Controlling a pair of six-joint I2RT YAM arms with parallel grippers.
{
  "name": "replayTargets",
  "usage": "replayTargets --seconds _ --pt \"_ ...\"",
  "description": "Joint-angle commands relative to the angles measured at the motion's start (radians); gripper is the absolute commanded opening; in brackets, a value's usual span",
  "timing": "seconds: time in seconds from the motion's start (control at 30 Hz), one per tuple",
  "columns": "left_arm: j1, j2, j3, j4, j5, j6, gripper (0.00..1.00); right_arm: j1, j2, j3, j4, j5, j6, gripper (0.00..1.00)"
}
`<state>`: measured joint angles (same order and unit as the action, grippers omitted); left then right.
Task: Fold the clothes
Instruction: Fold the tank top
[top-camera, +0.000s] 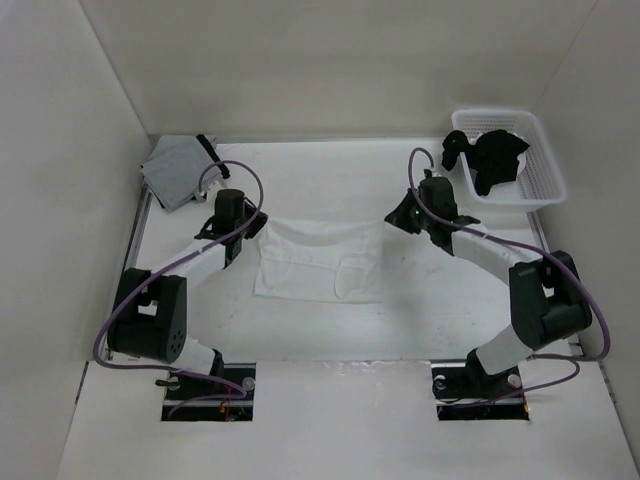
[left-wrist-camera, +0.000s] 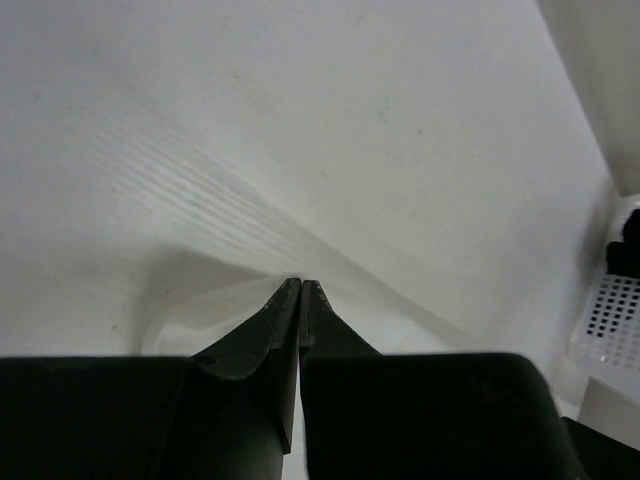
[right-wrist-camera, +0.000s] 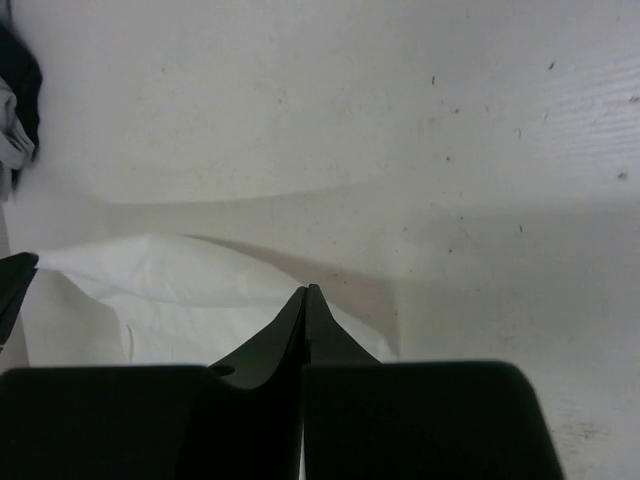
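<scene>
My left claw (left-wrist-camera: 300, 283) and right claw (right-wrist-camera: 306, 288) pinch the white top (top-camera: 320, 262) at its far corners; next, I should draw both evenly nearer.

A grey garment (top-camera: 175, 172) with black trim (top-camera: 210, 148) is laid folded in the far left corner of the white surface (top-camera: 320, 325), close against the left wall. A white perforated basket (top-camera: 545, 165) is set by the far right corner. Black clothes (top-camera: 490, 160) are heaped in it, with one piece draped over its left rim. The surface is enclosed by plain pale walls (top-camera: 330, 70) on three sides. Small dark specks (right-wrist-camera: 455, 110) are scattered over it.
</scene>
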<state>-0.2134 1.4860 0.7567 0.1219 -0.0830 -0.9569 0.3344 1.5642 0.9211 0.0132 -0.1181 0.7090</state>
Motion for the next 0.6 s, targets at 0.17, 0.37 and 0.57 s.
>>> replayTargets --seconds 0.17,0.37,0.57 --pt "0.007 -0.182 -0.143 0.173 0.043 -0.031 0.01 0.008 -0.166 -0.141 0.143 -0.025 -0.014 0.00" --pt "0.036 -0.392 -0.339 0.176 0.089 -0.032 0.02 0.083 -0.349 -0.321 0.145 0.034 -0.008 0.00" --pt "0.053 -0.512 -0.462 0.163 0.127 -0.034 0.02 0.189 -0.470 -0.451 0.096 0.092 0.012 0.01"
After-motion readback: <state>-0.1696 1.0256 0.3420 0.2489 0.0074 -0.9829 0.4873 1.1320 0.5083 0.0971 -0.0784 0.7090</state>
